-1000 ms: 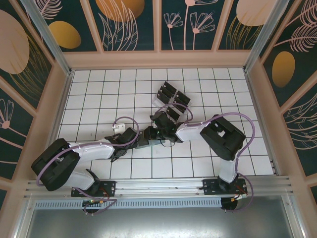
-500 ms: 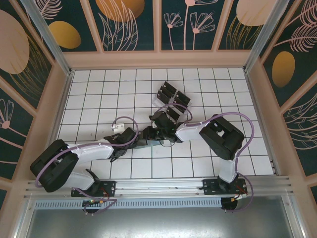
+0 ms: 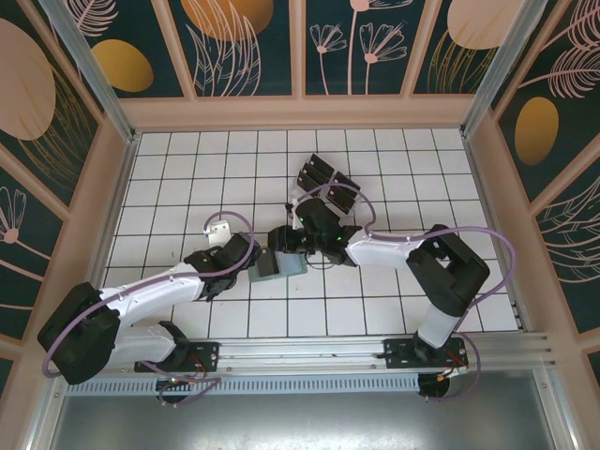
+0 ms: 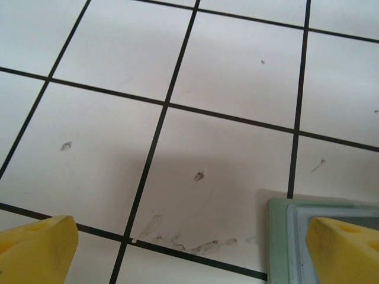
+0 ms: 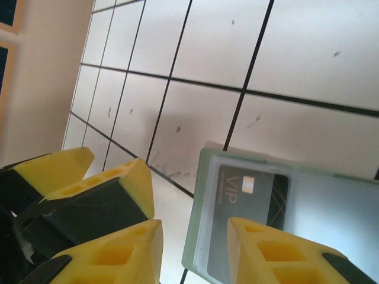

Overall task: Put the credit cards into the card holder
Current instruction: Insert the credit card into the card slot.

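The sage-green card holder (image 3: 277,267) lies flat on the tiles between the two grippers. Through its clear window a dark card marked VIP (image 5: 249,201) shows inside it. My right gripper (image 5: 192,254) is open, with its yellow fingers on either side of the holder's left edge (image 5: 202,213). In the top view the right gripper (image 3: 284,240) sits just beyond the holder. My left gripper (image 4: 189,254) is open over bare tile, and the holder's corner (image 4: 277,236) lies by its right finger. Several more black cards stand in the clear rack (image 3: 319,180).
The left gripper's yellow fingers (image 5: 135,183) are close beside the right gripper's left finger. The clear rack stands about two tiles behind the holder. Wooden walls (image 3: 112,187) border the white tiled floor on three sides.
The two grippers, which met over the holder, have risen. Both arms have lifted their grippers higher, uncovering the holder on the tiles.
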